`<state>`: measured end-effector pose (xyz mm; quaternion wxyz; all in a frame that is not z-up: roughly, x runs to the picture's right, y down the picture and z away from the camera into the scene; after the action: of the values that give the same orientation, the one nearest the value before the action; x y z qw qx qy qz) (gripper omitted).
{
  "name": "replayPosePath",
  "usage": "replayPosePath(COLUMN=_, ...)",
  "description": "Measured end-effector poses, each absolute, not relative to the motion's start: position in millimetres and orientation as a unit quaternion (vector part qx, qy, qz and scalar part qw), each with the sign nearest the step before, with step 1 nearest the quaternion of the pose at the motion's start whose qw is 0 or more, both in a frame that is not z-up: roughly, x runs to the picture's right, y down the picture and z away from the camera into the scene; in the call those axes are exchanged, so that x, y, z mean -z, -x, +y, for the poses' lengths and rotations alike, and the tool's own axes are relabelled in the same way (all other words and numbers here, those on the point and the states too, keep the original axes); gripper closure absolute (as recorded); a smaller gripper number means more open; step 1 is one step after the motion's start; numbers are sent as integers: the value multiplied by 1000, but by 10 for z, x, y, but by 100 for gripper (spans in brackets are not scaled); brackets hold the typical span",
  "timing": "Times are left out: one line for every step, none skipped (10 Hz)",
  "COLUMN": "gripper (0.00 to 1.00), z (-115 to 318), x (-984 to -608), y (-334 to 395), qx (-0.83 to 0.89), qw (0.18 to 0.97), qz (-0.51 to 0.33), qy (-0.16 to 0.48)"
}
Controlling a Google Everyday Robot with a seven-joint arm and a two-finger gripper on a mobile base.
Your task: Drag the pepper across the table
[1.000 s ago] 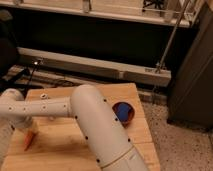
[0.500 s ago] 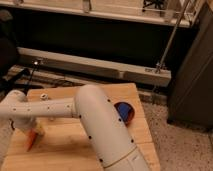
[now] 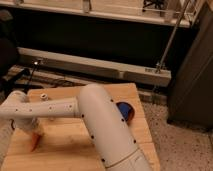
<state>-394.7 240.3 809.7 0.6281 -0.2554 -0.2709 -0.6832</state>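
the pepper (image 3: 34, 142) lies on the table (image 3: 65, 147), well apart from the blue bowl (image 3: 126, 111), over by the table edge on the far side from that bowl and a little nearer the camera than it. the gripper (image 3: 33, 133) is down right at the pepper's upper end, touching it or just above it. the arm (image 3: 100, 120) reaches to it from beside the blue bowl.

by the look of it, contact with the pepper is made or close to made, so the drag seems to be in hand rather than finished. the pepper sits close to the table edge farthest from the blue bowl, so most of the tabletop toward that bowl is left for it to travel.

the wrist housing covers the gripper's working end: it cannot be told how wide the claw stands, nor whether it clamps the pepper or only presses on it. only the pepper's orange lower part shows. a small pale shaker (image 3: 44, 96) stands farther from the camera than the pepper, well apart from the blue bowl. the arm hides the table just beside that bowl.
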Motion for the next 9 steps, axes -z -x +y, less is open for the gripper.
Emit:
replayPosePath(gripper=80, z=2394, x=-8088, y=3945, qx=684, qw=628, qz=-270, qy=254)
replayPosePath(gripper=81, z=2395, x=-8078, y=3945, qx=685, qw=627, qz=-270, qy=255)
replayPosePath(gripper=81, z=2403, x=-8073, y=3937, qx=685, qw=626, qz=-269, qy=256)
replayPosePath(gripper=81, z=2398, x=-8065, y=3933, qx=685, qw=626, qz=-269, qy=257)
replayPosePath(gripper=81, z=2417, x=-8061, y=3913, qx=685, qw=625, qz=-269, qy=260)
replayPosePath(gripper=81, z=2438, x=-8061, y=3891, qx=685, qw=624, qz=-269, qy=262)
replayPosePath(gripper=81, z=2454, x=-8065, y=3859, qx=684, qw=624, qz=-268, qy=265)
replayPosePath(gripper=81, z=2479, x=-8065, y=3821, qx=683, qw=624, qz=-268, qy=269)
replayPosePath(gripper=81, z=2501, x=-8069, y=3772, qx=681, qw=624, qz=-268, qy=273)
